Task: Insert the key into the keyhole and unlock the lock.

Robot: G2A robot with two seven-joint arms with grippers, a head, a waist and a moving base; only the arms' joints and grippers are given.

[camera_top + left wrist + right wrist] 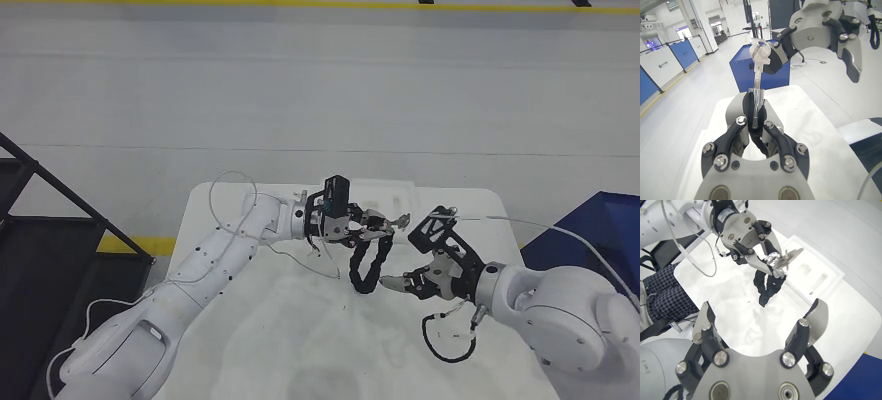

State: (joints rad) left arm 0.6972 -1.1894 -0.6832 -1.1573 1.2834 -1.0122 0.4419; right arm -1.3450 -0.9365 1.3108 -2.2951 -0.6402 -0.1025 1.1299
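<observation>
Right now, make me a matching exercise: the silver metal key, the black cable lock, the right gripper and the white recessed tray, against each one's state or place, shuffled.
Things:
1. silver metal key
2. black cable lock
3. right gripper
4. white recessed tray

States or places:
A. lying on the white table
B. open, holding nothing
C. stuck in the lock's chrome cylinder
D. clamped in the left gripper

Pairs: 1-C, 2-D, 3-B, 4-A.

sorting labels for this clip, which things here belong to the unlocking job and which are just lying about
For the job:
key, sitting in the keyhole
lock, with its black cable loop
left gripper, shut on the lock
right gripper, open

Lying about:
white tray
blue box
</observation>
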